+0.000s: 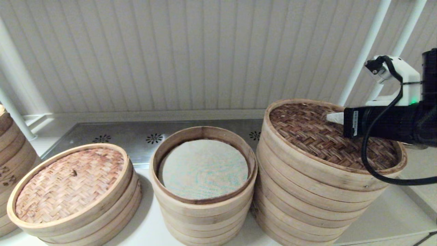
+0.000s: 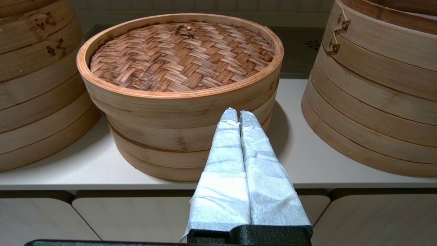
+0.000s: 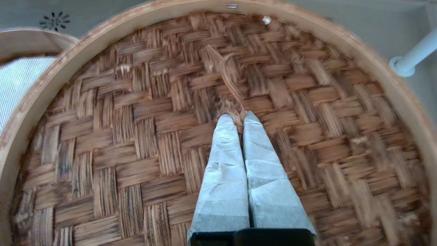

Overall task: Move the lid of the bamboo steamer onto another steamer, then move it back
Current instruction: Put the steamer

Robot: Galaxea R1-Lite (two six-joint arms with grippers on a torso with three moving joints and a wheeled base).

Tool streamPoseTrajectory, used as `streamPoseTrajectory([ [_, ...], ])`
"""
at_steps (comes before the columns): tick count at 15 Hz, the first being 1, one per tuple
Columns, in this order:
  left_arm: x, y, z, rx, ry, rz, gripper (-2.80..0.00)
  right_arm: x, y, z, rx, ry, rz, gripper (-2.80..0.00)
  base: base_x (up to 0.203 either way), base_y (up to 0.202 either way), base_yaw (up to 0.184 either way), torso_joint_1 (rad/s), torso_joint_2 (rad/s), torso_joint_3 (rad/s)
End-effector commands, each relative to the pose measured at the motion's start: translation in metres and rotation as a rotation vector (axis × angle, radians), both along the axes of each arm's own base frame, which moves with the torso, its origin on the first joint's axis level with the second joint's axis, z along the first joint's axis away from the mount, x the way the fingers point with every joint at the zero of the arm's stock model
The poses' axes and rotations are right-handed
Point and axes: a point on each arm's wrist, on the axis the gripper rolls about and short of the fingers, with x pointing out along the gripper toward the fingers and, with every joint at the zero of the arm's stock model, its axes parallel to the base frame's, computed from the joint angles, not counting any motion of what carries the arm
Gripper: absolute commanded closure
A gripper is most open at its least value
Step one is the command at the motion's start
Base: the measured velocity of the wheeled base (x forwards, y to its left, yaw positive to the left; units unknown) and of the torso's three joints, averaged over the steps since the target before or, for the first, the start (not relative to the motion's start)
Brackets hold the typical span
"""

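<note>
The bamboo steamer lid (image 1: 317, 136), dark brown herringbone weave in a pale hoop, lies on top of the widest, tallest steamer stack (image 1: 307, 201) at the right; that stack's liner is hidden beneath it. My right gripper (image 1: 333, 118) reaches in from the right over the lid's centre. In the right wrist view the right gripper (image 3: 238, 118) is shut on the thin bamboo strip handle (image 3: 227, 73) at the middle of the lid (image 3: 136, 136). My left gripper (image 2: 238, 114) is parked low before the counter edge, shut and empty.
The narrower steamer (image 1: 203, 167) with a bluish liner stands uncovered in the middle. A low steamer under a pinkish-tan lid (image 1: 68, 177) is at the left, with another stack (image 1: 10, 150) beyond it. White posts (image 1: 365, 51) rise behind the right stack. The white counter (image 2: 300, 160) bears everything.
</note>
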Motion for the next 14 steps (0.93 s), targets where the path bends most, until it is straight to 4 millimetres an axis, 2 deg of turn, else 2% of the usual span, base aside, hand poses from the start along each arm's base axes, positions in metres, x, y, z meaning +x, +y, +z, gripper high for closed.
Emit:
streamPoseTrajectory([
  [1,0.0,0.0,0.0,0.0,0.001,0.0,0.0,0.005,0.003,-0.008,-0.007,0.029,0.008,0.0,0.0,0.0,0.0,0.0,0.0,0.0],
  [7,0.0,0.0,0.0,0.0,-0.001,0.0,0.0,0.009,0.014,-0.021,0.0,0.023,0.039,0.0,0.0,0.0,0.0,0.0,0.0,0.0],
  [14,0.0,0.0,0.0,0.0,-0.002,0.0,0.0,0.01,0.02,-0.022,-0.002,0.029,0.064,0.0,0.0,0.0,0.0,0.0,0.0,0.0],
])
